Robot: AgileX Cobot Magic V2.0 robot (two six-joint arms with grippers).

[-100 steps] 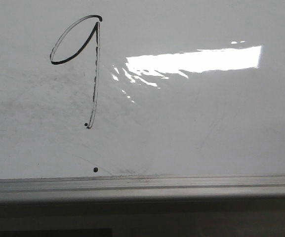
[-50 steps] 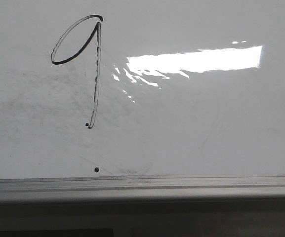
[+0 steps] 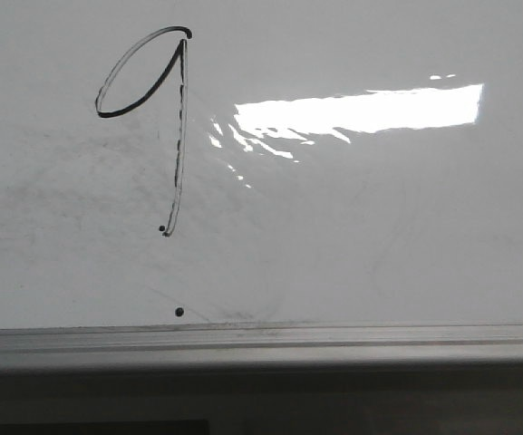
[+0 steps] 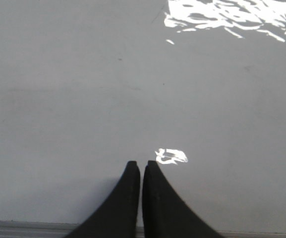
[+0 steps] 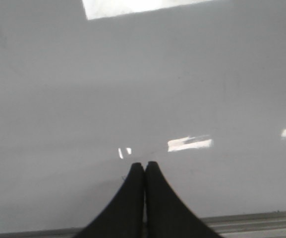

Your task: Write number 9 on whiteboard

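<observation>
I judged the job basically done: the number 9 (image 3: pixel 157 118) sat complete on the whiteboard (image 3: pixel 379 236), well above its grey edge strip (image 3: pixel 334 337), my left gripper (image 4: pixel 141 166) and right gripper (image 5: pixel 144 166) both closed, empty.

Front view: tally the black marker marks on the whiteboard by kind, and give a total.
Drawn figures: 1, the number 9 on the whiteboard.
Small black dots: 2, one by the stem's foot, one lower near the grey edge strip.
Total: 3 marks.
</observation>
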